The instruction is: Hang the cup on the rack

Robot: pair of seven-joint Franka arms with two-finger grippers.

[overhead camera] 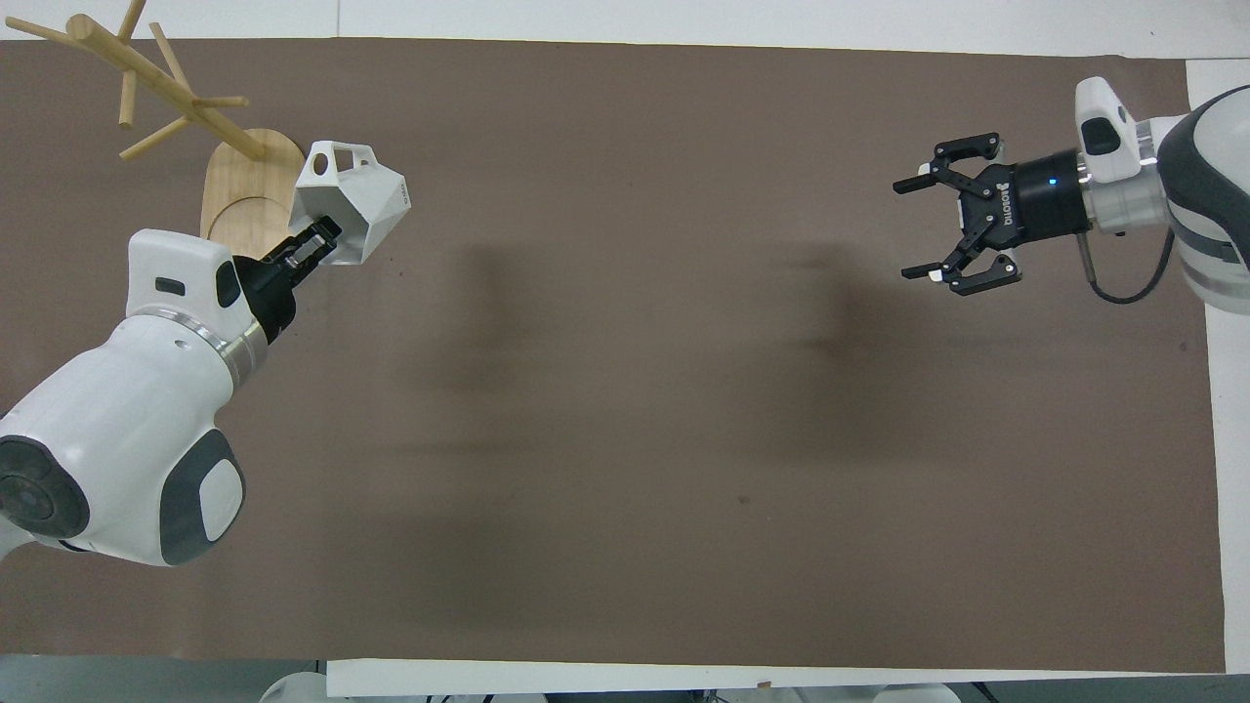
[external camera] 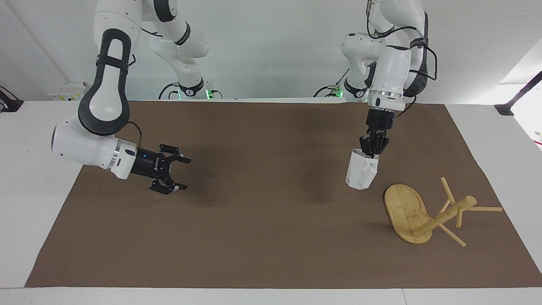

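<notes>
Facing view: the left gripper point(external camera: 374, 149) hangs over the brown mat point(external camera: 262, 220) toward the left arm's end of the desk point(external camera: 38, 127), its fingers clenched on the rim of the white cup point(external camera: 360, 171). The cup is off the mat, mouth up, close to the rack point(external camera: 427, 212). The rack stands upright, its oval base flat on the mat and its post and pegs above it. The right gripper point(external camera: 180, 173) hovers over the mat at the right arm's end, fingers spread and holding nothing.

Overhead view: the cup point(overhead camera: 352, 200) sits in the left gripper point(overhead camera: 317, 237) just beside the rack's base point(overhead camera: 239, 181), its cut-out handle turned toward the rack. The right gripper point(overhead camera: 918, 229) is well apart, fingers released.
</notes>
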